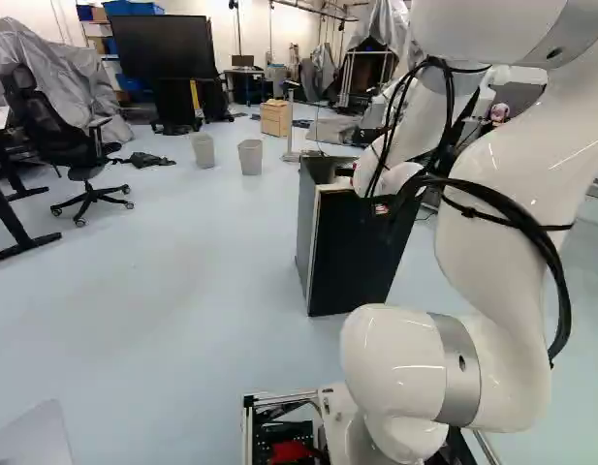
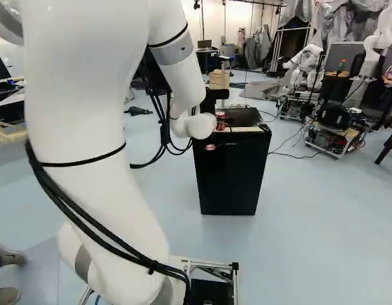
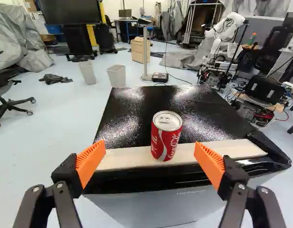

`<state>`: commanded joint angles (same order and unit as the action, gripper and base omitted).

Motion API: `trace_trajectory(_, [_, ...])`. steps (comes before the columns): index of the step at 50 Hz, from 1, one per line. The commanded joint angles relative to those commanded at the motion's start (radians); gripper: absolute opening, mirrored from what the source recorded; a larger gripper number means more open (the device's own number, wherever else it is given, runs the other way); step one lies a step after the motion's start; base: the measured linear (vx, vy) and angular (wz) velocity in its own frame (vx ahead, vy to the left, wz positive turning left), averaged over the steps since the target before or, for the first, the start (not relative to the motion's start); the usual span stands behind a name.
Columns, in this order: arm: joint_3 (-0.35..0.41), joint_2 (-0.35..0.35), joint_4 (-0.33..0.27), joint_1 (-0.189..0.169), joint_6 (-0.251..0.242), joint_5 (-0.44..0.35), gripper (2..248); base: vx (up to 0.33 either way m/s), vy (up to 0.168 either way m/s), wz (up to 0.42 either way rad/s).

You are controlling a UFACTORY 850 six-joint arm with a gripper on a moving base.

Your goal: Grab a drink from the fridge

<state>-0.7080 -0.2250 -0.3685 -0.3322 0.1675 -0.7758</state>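
Can [image 3: 166, 140], red & wht, upright

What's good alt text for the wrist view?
A red drink can stands upright on the pale strip along the near edge of the black fridge top, ahead of the open gripper. Beyond are two bins, a wooden cabinet and another robot.
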Motion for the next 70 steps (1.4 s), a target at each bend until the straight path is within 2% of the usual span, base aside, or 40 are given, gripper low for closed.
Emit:
trace_trajectory(25, [-0.078,-0.075,0.000,-0.017,0.000,-0.049,247,0.000,0.000,0.000])
trace_trajectory(60, [-0.142,-0.128,0.000,-0.017,0.000,-0.052,247,0.000,0.000,0.000])
trace_trajectory(65, [-0.142,-0.128,0.000,-0.016,0.000,-0.052,243,0.000,0.000,0.000])
trace_trajectory(66, [-0.142,-0.128,0.000,-0.016,0.000,-0.052,208,0.000,0.000,0.000])
trace_trajectory(70, [-0.142,-0.128,0.000,-0.016,0.000,-0.052,208,0.000,0.000,0.000])
